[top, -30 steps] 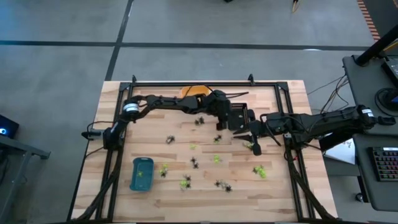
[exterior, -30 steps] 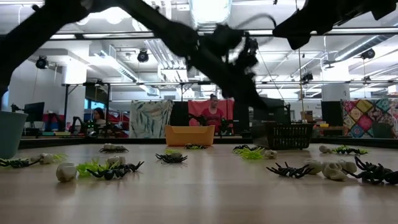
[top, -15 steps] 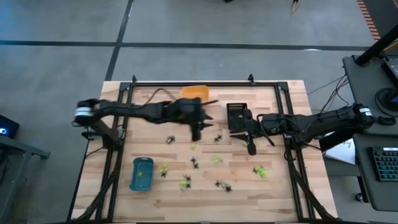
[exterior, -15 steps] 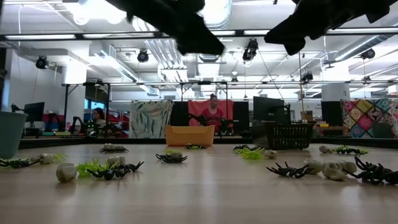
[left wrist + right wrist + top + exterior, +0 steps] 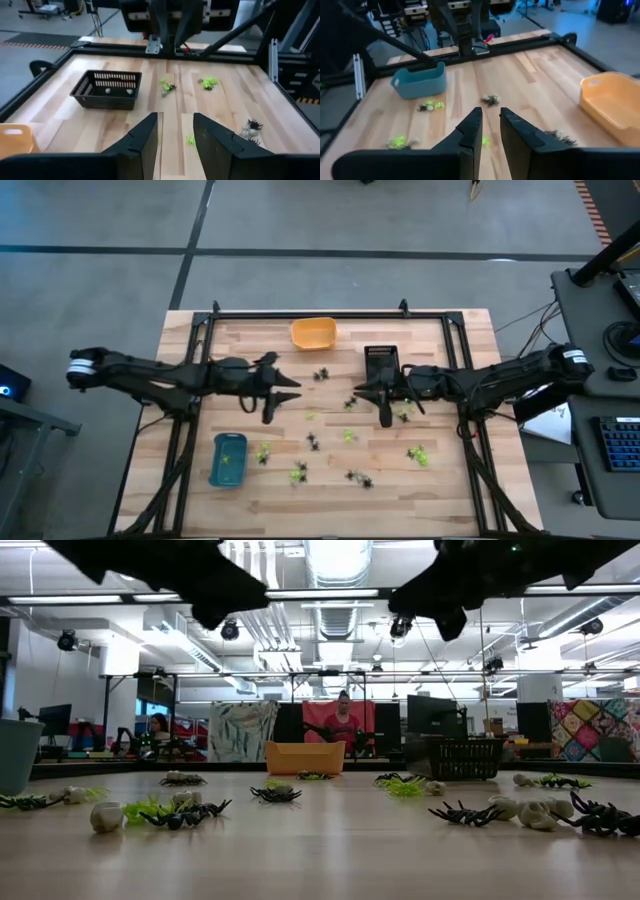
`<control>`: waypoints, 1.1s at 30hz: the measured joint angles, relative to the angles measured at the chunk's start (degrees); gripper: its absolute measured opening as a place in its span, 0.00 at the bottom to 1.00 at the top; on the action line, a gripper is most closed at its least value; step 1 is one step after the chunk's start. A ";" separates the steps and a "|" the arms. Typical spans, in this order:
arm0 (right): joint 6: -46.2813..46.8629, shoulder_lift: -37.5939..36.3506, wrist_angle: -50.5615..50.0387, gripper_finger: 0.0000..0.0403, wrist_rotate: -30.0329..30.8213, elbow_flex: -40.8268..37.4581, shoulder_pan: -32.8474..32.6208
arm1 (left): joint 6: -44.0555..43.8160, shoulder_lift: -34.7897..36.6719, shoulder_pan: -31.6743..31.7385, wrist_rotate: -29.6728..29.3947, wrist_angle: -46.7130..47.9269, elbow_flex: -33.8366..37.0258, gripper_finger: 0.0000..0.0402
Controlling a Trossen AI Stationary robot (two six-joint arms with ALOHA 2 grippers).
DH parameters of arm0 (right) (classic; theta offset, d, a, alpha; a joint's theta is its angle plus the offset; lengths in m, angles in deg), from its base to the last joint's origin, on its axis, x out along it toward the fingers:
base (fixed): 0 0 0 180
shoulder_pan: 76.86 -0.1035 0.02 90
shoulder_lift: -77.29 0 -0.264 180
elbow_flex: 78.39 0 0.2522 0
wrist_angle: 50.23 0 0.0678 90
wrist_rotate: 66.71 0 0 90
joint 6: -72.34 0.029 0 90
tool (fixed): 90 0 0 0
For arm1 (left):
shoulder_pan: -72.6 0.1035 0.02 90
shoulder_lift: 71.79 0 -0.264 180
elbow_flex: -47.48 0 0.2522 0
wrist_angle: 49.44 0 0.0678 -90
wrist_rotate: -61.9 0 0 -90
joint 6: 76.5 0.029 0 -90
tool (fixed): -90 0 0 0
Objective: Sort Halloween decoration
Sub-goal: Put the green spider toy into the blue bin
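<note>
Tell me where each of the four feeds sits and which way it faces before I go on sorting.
High view: overhead, straight down on the table; both arms, left gripper, right gripper.
Low view: table-top level, facing the room; arms dark overhead, black spider.
Left wrist view: past its own fingers towards the black basket.
Right wrist view: past its own fingers towards the blue tray.
Shared: orange tray, in every view.
</note>
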 joint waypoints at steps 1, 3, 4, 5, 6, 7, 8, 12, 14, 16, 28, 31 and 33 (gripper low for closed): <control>1.34 0.98 -0.02 0.15 -0.02 0.62 0.16 | 0.00 1.41 -0.02 0.00 -0.09 0.99 0.27; 4.77 3.08 -0.41 0.15 -0.02 2.24 0.47 | 0.00 3.77 -0.07 0.02 -0.06 2.80 0.27; 6.61 4.20 -1.11 0.15 -0.03 3.28 0.67 | 0.00 4.89 -0.07 0.04 0.05 3.68 0.27; 8.32 5.32 -2.74 0.15 -0.03 4.63 0.85 | 0.00 5.84 -0.07 0.03 0.11 4.35 0.27; 9.93 6.42 -5.21 0.15 -0.05 6.18 0.94 | 0.00 6.78 -0.07 0.04 0.27 4.85 0.27; 11.13 7.60 -8.08 0.15 -0.03 7.90 0.95 | 0.00 7.70 -0.07 0.04 0.59 5.44 0.27; 11.89 8.94 -11.36 0.15 -0.02 9.84 0.95 | -0.02 8.36 -0.07 0.04 0.99 6.19 0.27; 16.50 14.49 -28.92 0.15 -0.06 19.05 0.92 | -0.87 9.38 -0.07 0.04 1.47 9.26 0.27; 19.42 17.77 -38.50 0.15 -0.06 24.02 0.92 | -0.92 9.30 -0.07 0.07 1.09 10.36 0.27; 22.17 21.11 -48.07 0.15 -0.09 29.03 0.92 | -0.92 8.93 -0.07 0.07 1.27 11.29 0.27; 1.80 39.58 -69.62 0.15 -0.55 46.53 0.82 | -1.41 8.38 -0.03 0.12 0.92 12.28 0.27; -3.97 41.70 -66.48 0.15 -3.10 48.01 1.08 | -2.27 8.38 0.00 0.07 0.41 12.29 0.27; -7.18 42.22 -62.54 0.15 -6.20 48.14 1.37 | -3.02 8.40 0.00 0.07 0.54 12.28 0.27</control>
